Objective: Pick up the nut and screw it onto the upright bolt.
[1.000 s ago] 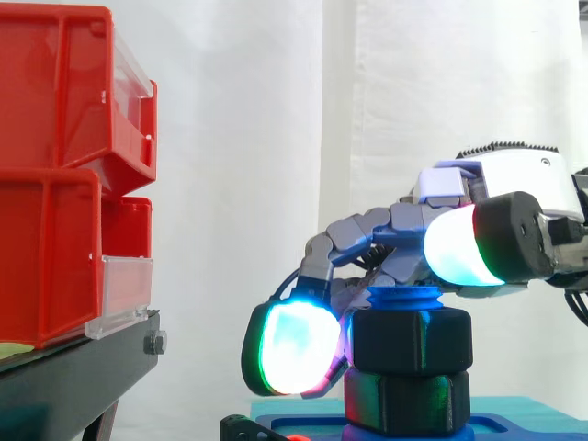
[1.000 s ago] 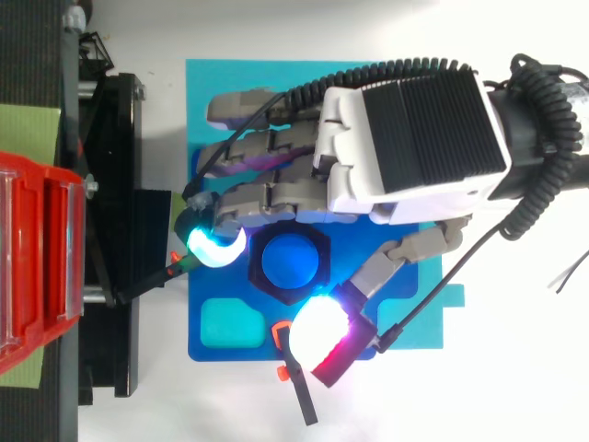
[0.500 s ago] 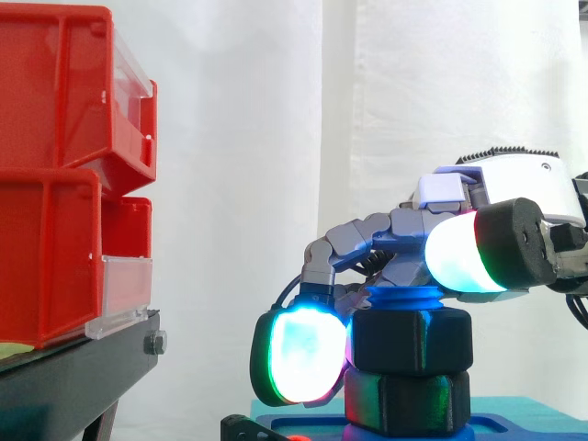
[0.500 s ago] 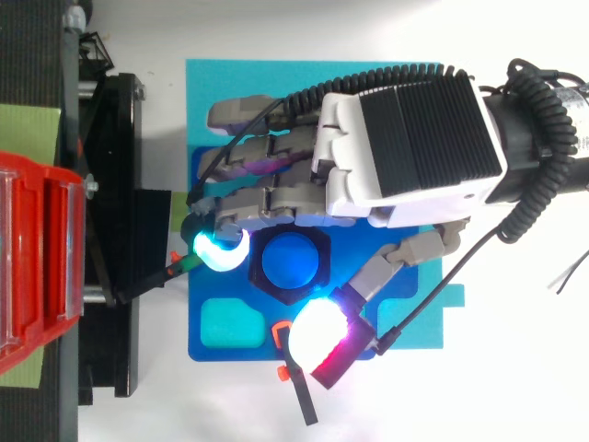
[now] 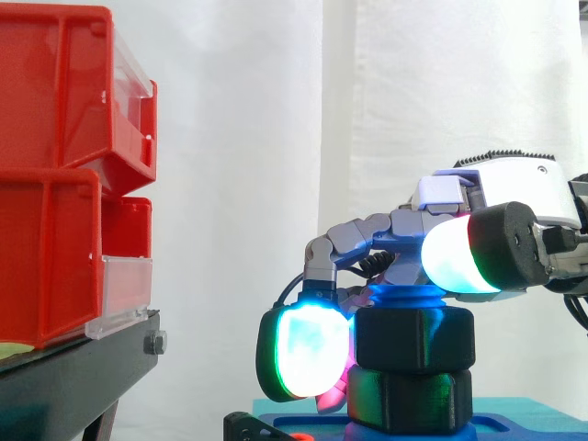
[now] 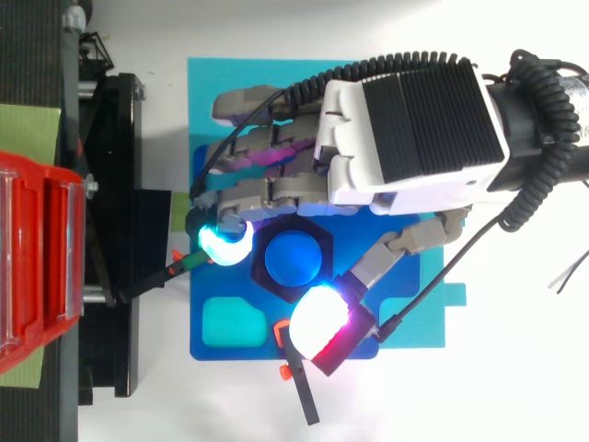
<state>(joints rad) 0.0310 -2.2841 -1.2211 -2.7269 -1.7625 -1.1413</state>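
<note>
We see a white curtain (image 5: 276,184) hanging in soft folds behind everything, brightly and evenly lit. At the left of the side view stand two red bins (image 5: 55,92) on a black stand (image 5: 73,377), stacked one on the other, each with a clear front panel (image 5: 124,294). From above we look down on a white tabletop (image 6: 515,368) — and a pale green sheet (image 6: 28,138) lies on the stand beneath the bins.

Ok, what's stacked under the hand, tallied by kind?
Black hex pieces: 2 (upper hex piece, lower hex piece)
Blue bolt: 1
Blue base plate: 1
Total: 4
</note>
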